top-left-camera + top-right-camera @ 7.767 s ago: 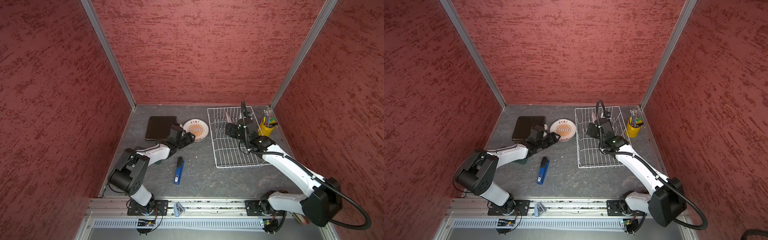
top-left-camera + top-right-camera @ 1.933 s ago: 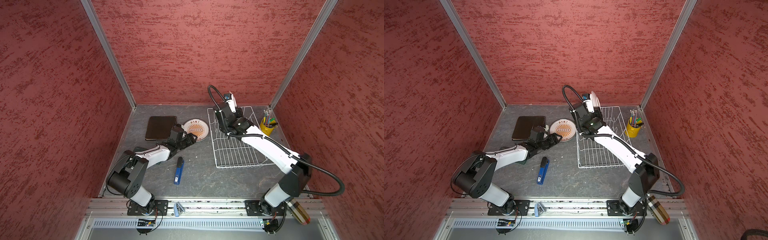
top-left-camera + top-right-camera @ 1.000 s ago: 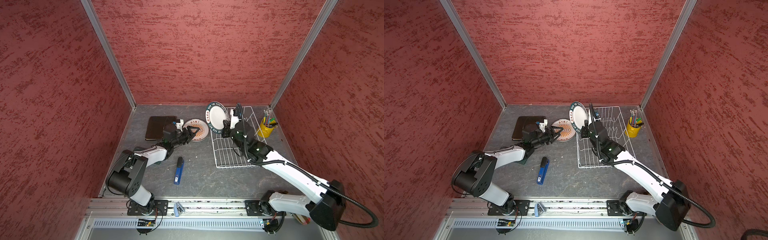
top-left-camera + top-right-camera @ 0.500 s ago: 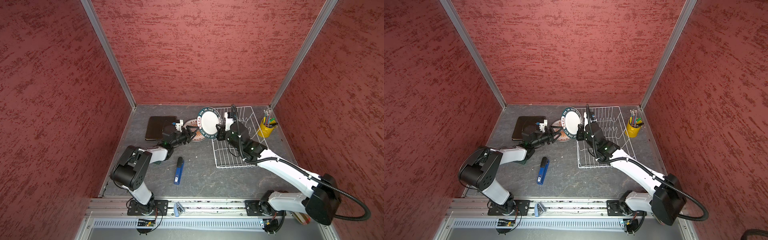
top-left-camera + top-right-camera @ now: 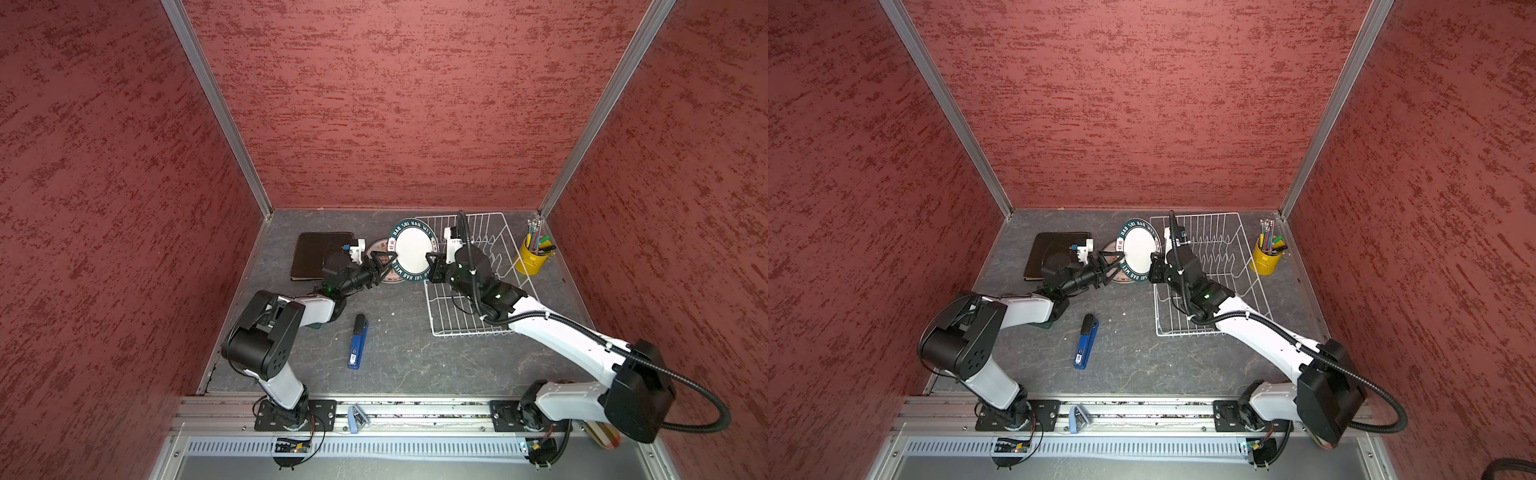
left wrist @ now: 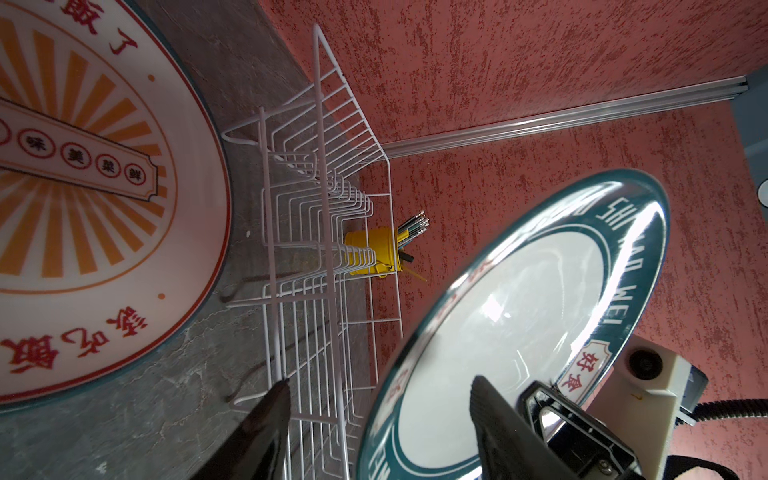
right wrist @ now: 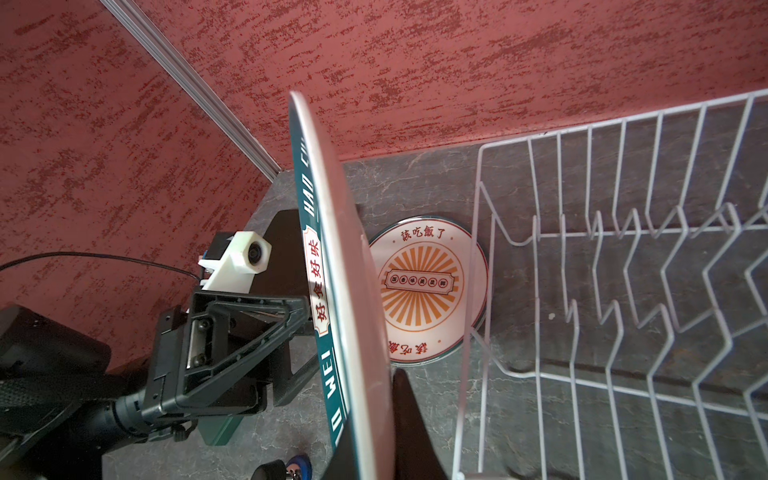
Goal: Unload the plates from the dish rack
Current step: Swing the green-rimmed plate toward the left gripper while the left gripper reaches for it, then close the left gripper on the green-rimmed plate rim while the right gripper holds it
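Right wrist view: lettered plate (image 7: 332, 266) on edge, pinched in right pincer (image 7: 374, 419), opposite rim inside wide-open left pincer (image 7: 309, 332).

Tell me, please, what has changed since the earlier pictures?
The right gripper lifted the round white plate with a dark green lettered rim out of the white wire dish rack and carried it left, still clamped, on edge. The left gripper reached to meet it, open jaws straddling its rim. The round sunburst plate, dark square plate, blue stapler and yellow pencil cup stayed put.

The lettered plate (image 5: 411, 256) hides perhaps half the sunburst plate (image 5: 375, 246).
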You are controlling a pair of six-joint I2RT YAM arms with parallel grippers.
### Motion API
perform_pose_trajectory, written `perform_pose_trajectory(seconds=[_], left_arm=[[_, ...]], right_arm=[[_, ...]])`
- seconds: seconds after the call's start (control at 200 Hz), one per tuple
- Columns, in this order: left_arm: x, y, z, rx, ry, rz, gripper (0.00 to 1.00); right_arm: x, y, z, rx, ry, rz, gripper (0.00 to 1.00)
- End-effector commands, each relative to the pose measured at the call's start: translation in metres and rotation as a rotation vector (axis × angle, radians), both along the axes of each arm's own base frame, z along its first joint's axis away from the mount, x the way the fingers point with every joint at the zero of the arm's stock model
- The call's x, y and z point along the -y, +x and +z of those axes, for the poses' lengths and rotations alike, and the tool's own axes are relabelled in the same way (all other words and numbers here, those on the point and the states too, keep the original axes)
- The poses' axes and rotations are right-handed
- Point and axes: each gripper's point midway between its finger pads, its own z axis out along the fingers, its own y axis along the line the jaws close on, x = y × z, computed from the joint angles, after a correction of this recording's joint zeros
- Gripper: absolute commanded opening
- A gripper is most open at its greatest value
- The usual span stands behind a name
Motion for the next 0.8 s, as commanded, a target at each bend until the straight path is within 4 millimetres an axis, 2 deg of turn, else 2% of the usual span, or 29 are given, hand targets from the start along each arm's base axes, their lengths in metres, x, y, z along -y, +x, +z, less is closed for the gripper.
perform_pose_trajectory(seconds=[0.0,0.266,0.596,0.797], left_arm=[[0.001,-0.001,0.004,0.022,-0.041,-0.024,0.66],[0.001,-0.002,0.007,0.030,-0.041,-0.025,0.56],[-0.002,-0.002,0.003,0.025,-0.044,-0.012,0.29],[-0.003,-0.001,0.003,0.023,-0.056,-0.008,0.23]], right_arm=[[-0.013,0.000,0.019,0.020,0.116,0.056,0.00],[-0.016,0.003,0.004,-0.064,0.138,0.092,0.00],[-0.014,0.008,-0.003,-0.105,0.164,0.102,0.00],[-0.018,0.008,-0.013,-0.149,0.183,0.153,0.00]])
